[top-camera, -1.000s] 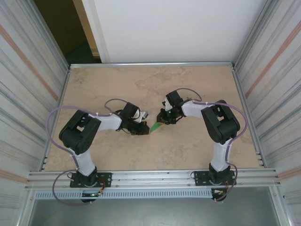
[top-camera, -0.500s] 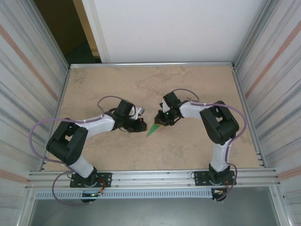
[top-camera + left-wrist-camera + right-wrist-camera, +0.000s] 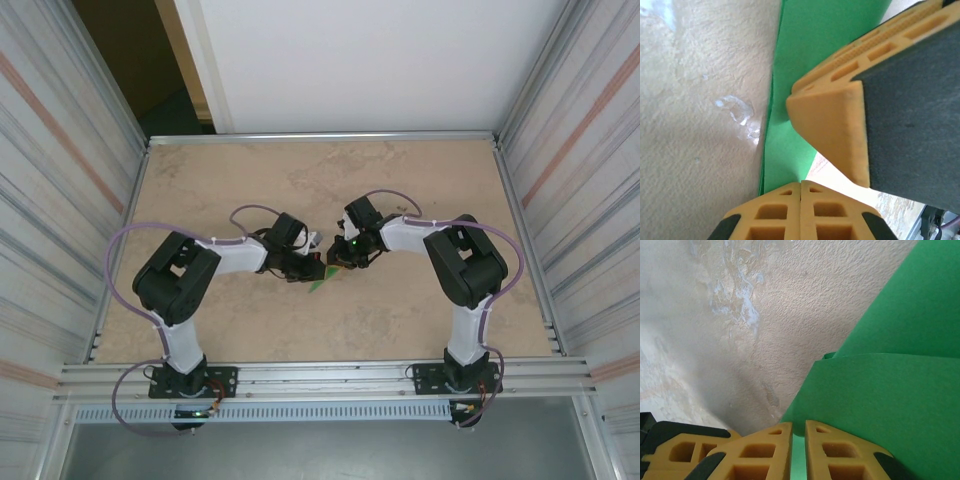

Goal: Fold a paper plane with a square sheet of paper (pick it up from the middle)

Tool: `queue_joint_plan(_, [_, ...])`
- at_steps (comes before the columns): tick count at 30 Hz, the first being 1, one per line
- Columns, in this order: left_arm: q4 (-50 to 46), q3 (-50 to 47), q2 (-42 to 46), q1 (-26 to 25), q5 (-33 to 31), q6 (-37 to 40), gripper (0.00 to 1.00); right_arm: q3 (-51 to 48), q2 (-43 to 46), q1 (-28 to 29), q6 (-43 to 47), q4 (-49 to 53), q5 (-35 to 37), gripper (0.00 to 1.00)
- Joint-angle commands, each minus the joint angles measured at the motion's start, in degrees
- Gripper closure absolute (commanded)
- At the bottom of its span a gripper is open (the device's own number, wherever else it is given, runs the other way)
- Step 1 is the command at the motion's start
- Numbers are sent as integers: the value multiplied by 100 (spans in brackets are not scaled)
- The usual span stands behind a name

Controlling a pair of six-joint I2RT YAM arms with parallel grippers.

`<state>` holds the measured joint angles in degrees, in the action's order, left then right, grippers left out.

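Note:
The square sheet of paper (image 3: 321,279) is bright green and folded into a layered wedge at the table's middle. My right gripper (image 3: 339,262) comes at it from the right. In the right wrist view its jaws (image 3: 799,427) are slightly open at a green flap (image 3: 890,395), with green showing in the thin slit between them. My left gripper (image 3: 311,269) meets the paper from the left with its fingers pressed together. In the left wrist view the paper (image 3: 805,60) runs up to that gripper (image 3: 801,183). Whether it pinches a layer I cannot tell. A right fingertip (image 3: 830,120) rests on the paper.
The beige stone-patterned table (image 3: 250,180) is bounded by a metal rail (image 3: 320,374) at the near edge and corrugated walls (image 3: 60,200) on both sides. Both arms crowd the middle with their elbows bent outward. A purple cable (image 3: 250,212) loops above the left wrist.
The left arm's elbow swung out to the left and came back, and its gripper moved right against the paper. The right gripper crept slightly left, still at the green wedge.

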<state>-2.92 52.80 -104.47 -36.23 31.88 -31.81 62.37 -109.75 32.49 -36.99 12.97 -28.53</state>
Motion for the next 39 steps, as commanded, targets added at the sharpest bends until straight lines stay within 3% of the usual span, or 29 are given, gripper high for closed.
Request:
queue_joint_plan(1, [-102, -173, -75, 18, -227, -25, 100, 16, 222, -100, -56, 256, 15, 86])
queue_joint_plan(9, [-75, -233, -143, 19, -218, -75, 100, 94, 524, -350, 303, 510, 378, 85])
queue_joint_plan(29, [-206, -35, -35, 19, -137, -63, 99, 100, 63, -533, 496, 782, 668, 87])
queue_joint_plan(39, [-262, -58, -114, 17, -179, -141, 100, 172, 793, -408, 489, 776, 728, 85])
